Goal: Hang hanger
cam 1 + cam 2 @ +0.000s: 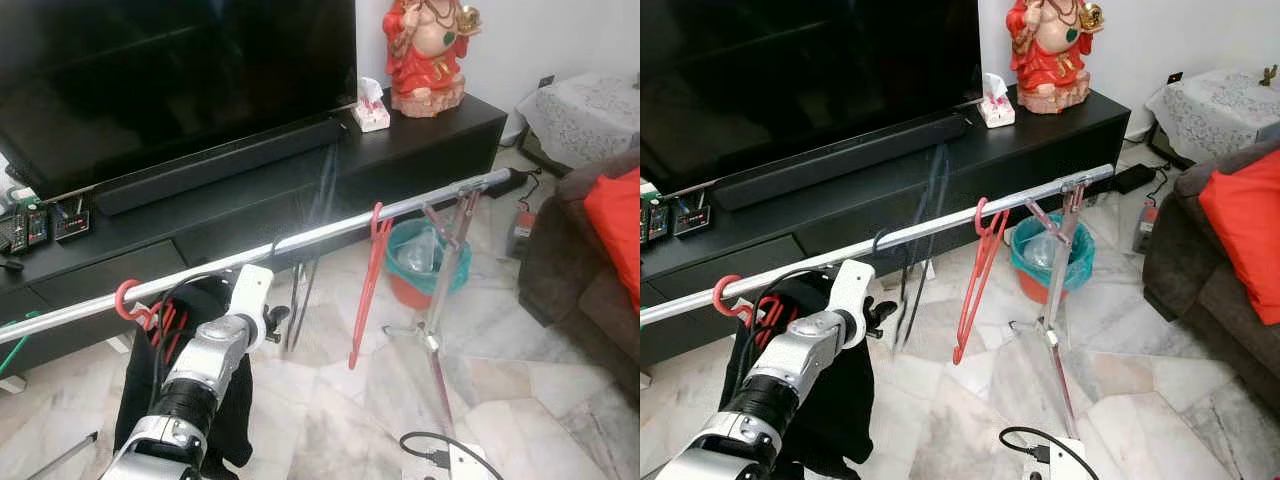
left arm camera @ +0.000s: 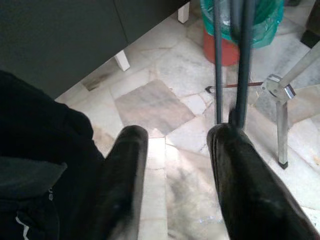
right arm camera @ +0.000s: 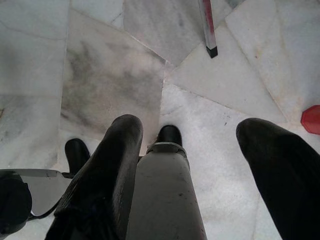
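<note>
Head views. Left arm (image 1: pixel 205 370): silver, raised from the lower left, forearm angled up toward a metal rail (image 1: pixel 300 240); its wrist block sits just below the rail. Left gripper (image 1: pixel 880 312): tips barely seen past the wrist, near a dark hanger (image 1: pixel 310 235) that hangs from the rail beside it. Red hanger (image 1: pixel 368 285): thin plastic, hooked over the rail right of centre, body hanging down and tilted. Second red hook (image 1: pixel 128 300): on the rail at left, carrying a black garment (image 1: pixel 225 400) that hangs behind the arm. Rail: runs slantwise across the scene, its right end resting on a metal stand (image 1: pixel 440 300). Behind: black TV unit (image 1: pixel 420 140) with a television (image 1: pixel 170 70) and a red figurine (image 1: pixel 428 50); teal-lined bin (image 1: pixel 425 260) on the marble floor (image 1: pixel 330 420); sofa with a red cushion (image 1: pixel 615 225) at right.

Left wrist view. Left gripper's fingers (image 2: pixel 125 185): apart, nothing between them. The dark hanger's thin bars (image 2: pixel 240 60) hang just past one fingertip; whether they touch cannot be told. Black garment beside the other finger.

Right wrist view. Right gripper (image 3: pixel 190 140): fingers wide apart, pointing down at the marble floor, with the robot's own leg and foot (image 3: pixel 167 150) beneath.
</note>
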Tool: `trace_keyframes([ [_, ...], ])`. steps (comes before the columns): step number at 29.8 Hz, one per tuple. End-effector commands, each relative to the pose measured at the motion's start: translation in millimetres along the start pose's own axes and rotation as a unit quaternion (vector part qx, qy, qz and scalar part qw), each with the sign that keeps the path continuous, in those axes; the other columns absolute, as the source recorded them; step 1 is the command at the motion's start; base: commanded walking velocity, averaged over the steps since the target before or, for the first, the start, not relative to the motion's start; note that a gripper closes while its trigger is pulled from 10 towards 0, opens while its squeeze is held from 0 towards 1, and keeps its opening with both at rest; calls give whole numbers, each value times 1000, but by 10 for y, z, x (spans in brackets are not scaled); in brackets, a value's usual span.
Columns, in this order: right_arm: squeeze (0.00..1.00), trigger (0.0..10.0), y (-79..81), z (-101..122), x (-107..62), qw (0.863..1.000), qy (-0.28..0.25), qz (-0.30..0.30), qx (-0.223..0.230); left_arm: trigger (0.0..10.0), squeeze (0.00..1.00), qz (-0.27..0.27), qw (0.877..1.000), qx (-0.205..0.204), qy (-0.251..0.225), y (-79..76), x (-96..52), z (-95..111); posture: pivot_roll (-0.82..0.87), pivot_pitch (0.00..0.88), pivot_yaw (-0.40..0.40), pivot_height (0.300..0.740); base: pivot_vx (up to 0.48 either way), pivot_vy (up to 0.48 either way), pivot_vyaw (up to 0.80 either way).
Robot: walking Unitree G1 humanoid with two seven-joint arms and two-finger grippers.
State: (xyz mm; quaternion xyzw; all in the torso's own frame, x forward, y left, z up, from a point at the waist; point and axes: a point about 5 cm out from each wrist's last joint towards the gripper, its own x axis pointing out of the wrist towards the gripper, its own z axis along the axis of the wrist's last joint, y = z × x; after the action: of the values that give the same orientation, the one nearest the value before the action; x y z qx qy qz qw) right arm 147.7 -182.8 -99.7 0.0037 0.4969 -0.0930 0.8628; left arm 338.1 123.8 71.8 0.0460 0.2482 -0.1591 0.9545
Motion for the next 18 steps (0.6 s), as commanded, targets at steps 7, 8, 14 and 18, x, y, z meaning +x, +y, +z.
trace_keyframes([
  [7,0,10000,41,-22,-6,1000,2,7,-3,10000,1000,3,1000,7,-28,93,-76,50,6,0,120,740,0,0,0],
  [8,0,10000,41,-22,-6,1000,1,7,-2,10000,1000,1,999,7,-32,94,-89,50,6,0,120,740,0,0,0],
  [14,0,10000,39,-21,-6,1000,1,8,-3,10000,1000,-4,997,-3,-78,103,-163,47,4,0,120,740,0,0,0],
  [18,0,10000,34,-22,-6,1000,0,7,-3,10000,0,3,996,-9,-88,154,-232,-79,3,0,117,740,0,0,0],
])
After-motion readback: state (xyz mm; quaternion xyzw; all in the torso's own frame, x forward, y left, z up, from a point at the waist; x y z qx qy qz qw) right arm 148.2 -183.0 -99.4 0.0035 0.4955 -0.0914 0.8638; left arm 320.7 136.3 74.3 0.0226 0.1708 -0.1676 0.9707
